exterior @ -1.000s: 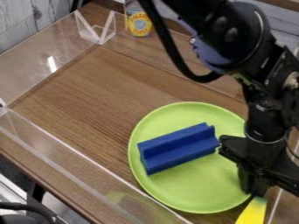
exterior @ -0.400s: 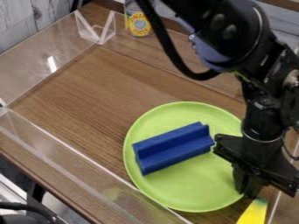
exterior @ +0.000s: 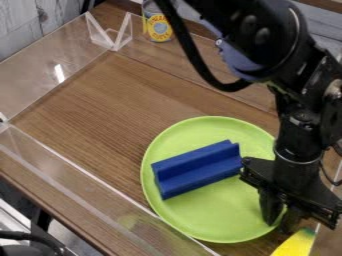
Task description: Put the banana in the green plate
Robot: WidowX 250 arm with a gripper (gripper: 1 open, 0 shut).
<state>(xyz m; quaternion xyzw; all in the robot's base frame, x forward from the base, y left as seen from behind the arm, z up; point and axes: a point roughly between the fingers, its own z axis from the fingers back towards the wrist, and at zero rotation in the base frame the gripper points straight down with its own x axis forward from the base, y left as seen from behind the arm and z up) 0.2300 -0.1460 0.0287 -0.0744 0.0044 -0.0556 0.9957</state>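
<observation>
The worktop is wood-grained, with clear acrylic walls along its left and near edges. The green plate lies at the near right corner of the worktop. A blue grooved block rests on the plate, left of its centre. The black arm comes down from the upper right, and its gripper points straight down over the plate's right rim. Whether the gripper is open or closed cannot be told; its dark fingers run together from this angle. The banana lies at the near right corner, just outside the plate's rim, below the gripper and partly cut off by the frame. A yellow-labelled item stands at the far edge.
</observation>
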